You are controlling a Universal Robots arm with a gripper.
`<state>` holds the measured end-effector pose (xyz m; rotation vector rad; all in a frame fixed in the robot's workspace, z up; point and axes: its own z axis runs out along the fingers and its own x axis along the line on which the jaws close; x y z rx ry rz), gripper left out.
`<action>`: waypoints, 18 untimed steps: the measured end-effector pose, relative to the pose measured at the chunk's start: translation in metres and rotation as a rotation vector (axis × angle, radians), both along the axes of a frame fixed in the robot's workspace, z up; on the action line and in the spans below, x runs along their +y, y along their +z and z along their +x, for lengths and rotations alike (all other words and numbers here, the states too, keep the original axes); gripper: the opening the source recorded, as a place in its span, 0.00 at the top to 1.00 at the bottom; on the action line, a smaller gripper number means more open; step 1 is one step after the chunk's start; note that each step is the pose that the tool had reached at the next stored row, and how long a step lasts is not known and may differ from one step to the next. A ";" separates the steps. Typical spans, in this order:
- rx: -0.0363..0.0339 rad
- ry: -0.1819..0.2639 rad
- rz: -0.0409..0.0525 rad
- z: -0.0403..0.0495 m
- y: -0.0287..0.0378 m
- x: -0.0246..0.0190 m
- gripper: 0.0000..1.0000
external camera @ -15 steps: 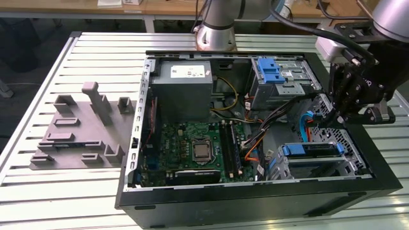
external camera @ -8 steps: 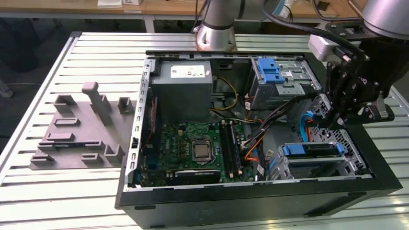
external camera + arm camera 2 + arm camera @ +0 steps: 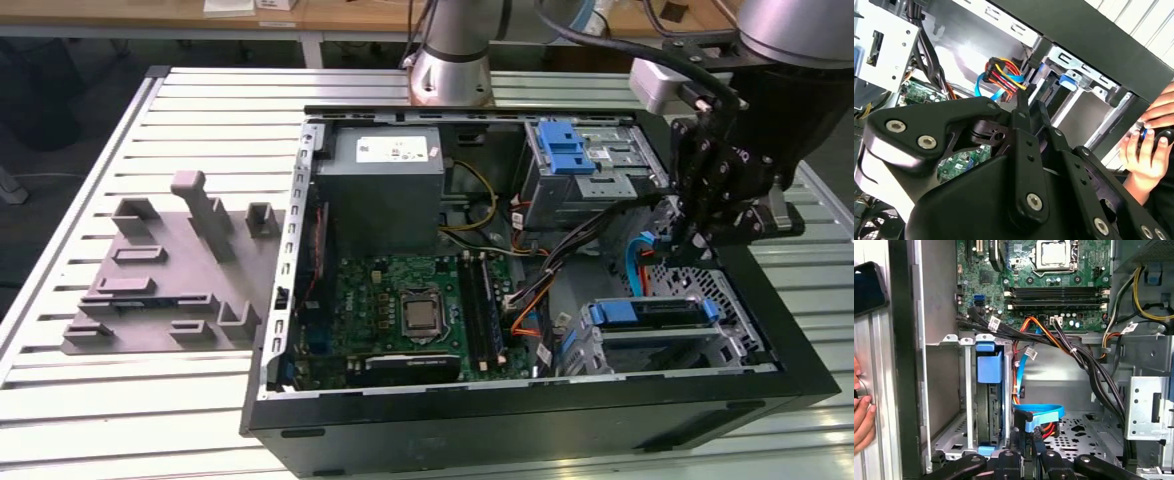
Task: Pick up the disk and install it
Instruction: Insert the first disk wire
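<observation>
A: Exterior view, from its left?
B: I see a grey fixture (image 3: 167, 265) on the worktop (image 3: 80, 400), then the open computer case (image 3: 534, 410).
A: The disk?
B: The disk (image 3: 647, 313) sits in the drive cage (image 3: 747, 340) in the case's corner, blue carrier up.
A: End effector?
B: The end effector (image 3: 683, 240) hangs just beyond that cage. Its fingers are narrow, nearly together, by a blue cable (image 3: 1041, 416).

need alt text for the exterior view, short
An open computer case lies on a slatted metal table, and a black robot gripper reaches into it at the exterior view's right. Just below the gripper, a disk in a blue frame sits in a metal cage. A grey fixture plate lies beside the case.
</observation>
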<state>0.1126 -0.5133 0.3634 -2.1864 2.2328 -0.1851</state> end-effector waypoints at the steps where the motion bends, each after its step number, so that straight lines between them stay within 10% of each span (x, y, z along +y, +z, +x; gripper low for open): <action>1: 0.0000 0.000 -0.0004 0.0000 -0.0010 0.0003 0.76; 18: 0.0000 -0.003 -0.0366 0.0000 -0.0094 0.0024 0.76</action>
